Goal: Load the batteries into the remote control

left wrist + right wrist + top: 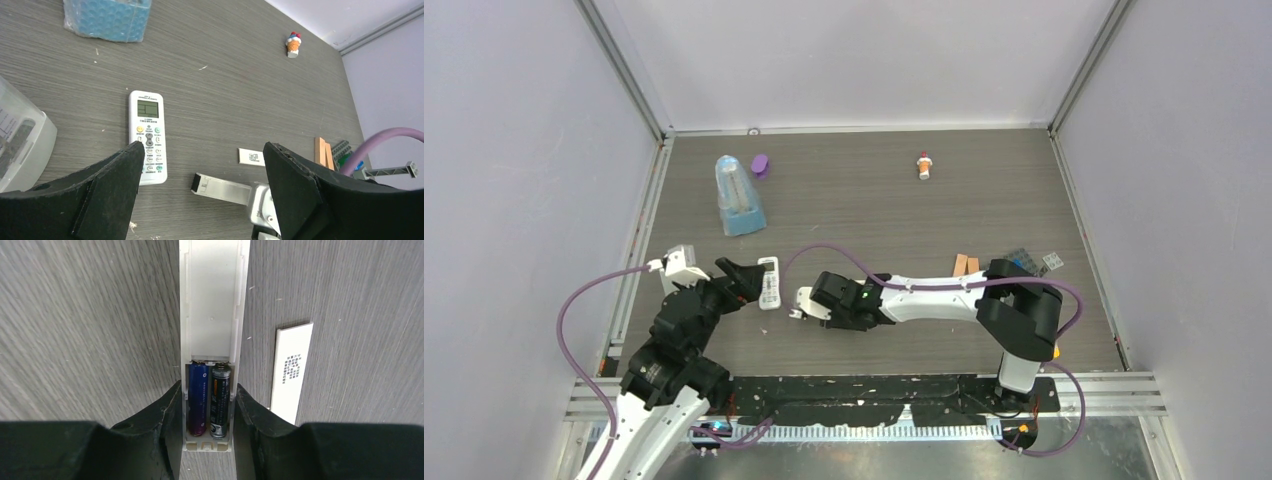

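My right gripper [207, 390] pinches the slim white bar [212, 300], two batteries [220, 400] seated, cover [292, 370] off beside it; my left gripper [202, 150] hangs spread by the remote control [146, 135].

you've two batteries [198, 400] side by side in the bar [212, 295]; its cover [292, 372] lies just far, remote [148, 137] left.

A clear bag with a blue pattern [739, 198] is seen at the back left of the wood-grain table [874, 200], and a small purple object [760, 165] is spotted just beside it. A little orange-and-white toy is found lying well apart, near the back edge. Two orange blocks [966, 265] are set side by side on the right, with grey toy bricks [1052, 261] nearby.
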Action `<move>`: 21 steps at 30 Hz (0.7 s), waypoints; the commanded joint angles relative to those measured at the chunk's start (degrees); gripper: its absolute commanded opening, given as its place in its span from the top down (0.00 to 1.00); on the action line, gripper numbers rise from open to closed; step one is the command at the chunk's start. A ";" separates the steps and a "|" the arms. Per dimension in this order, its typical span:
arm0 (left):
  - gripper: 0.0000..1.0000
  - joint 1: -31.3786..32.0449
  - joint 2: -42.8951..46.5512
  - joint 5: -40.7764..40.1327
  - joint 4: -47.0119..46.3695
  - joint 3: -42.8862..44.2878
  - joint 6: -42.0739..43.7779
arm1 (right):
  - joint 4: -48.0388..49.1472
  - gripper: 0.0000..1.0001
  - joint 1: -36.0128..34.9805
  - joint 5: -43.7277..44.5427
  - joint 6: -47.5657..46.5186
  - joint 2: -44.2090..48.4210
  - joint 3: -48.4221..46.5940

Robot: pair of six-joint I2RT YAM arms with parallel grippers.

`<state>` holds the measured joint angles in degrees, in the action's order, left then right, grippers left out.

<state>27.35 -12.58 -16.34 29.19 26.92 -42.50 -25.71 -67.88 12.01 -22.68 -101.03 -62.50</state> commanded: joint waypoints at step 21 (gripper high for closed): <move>0.09 -0.33 -2.69 1.46 -2.32 2.60 2.42 | -11.73 0.36 2.12 -2.45 -0.55 -0.32 -6.67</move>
<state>27.35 -14.52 -14.39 29.02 27.14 -41.39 -33.71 -66.46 10.61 -23.66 -104.71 -67.44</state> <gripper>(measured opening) 0.906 0.624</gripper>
